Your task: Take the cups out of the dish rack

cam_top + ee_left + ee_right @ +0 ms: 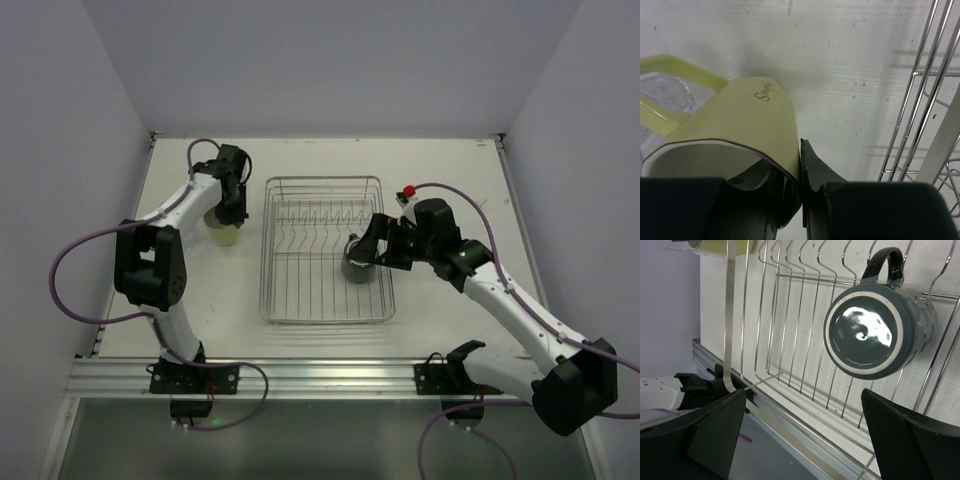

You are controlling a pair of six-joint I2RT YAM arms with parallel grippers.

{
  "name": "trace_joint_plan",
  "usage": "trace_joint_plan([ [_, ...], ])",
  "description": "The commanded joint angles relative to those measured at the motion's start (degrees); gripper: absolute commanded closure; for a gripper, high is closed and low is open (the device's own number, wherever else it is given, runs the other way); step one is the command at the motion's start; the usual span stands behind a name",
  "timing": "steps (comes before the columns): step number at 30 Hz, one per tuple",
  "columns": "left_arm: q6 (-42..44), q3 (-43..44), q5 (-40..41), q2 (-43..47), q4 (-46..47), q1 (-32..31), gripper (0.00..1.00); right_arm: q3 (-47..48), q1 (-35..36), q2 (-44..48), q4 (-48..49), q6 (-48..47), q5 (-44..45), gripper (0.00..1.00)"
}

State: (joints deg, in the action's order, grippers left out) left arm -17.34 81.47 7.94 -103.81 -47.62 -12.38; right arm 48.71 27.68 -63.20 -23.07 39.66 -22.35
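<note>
Left gripper (799, 170): closed on the wall of the pale yellow cup (747, 117) – one finger inside the rim, one outside. The cup is outside the dish rack (266, 262), just beside its left side over the white table (440, 170); whether it touches the table cannot be told. Something clear shows at the cup's far side, not identifiable.

Right gripper (802, 400): fingers spread wide, holding nothing. The dark grey mug (875, 335) sits inside the rack at its right side – ahead of the fingers, apart from both.
</note>
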Motion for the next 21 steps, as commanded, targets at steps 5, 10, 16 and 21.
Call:
trace_joint_plan([
  [5,2.0,5.7,3.2,-2.5,3.1,0.9,1.0,2.9,-0.2,4.0,-6.1,-3.4,6.7,0.01],
  [10,2.2,6.5,3.3,-4.2,3.1,1.2,1.0,2.4,-0.1,4.6,-6.6,-3.4,7.0,0.01],
  [16,2.4,6.5,3.7,-4.9,2.7,1.6,1.0,2.6,-0.3,4.6,-6.4,-3.3,7.1,0.01],
  [21,2.0,6.7,5.6,-3.6,1.3,1.6,0.93,2.7,-0.3,3.6,-6.0,-3.2,6.9,0.01],
])
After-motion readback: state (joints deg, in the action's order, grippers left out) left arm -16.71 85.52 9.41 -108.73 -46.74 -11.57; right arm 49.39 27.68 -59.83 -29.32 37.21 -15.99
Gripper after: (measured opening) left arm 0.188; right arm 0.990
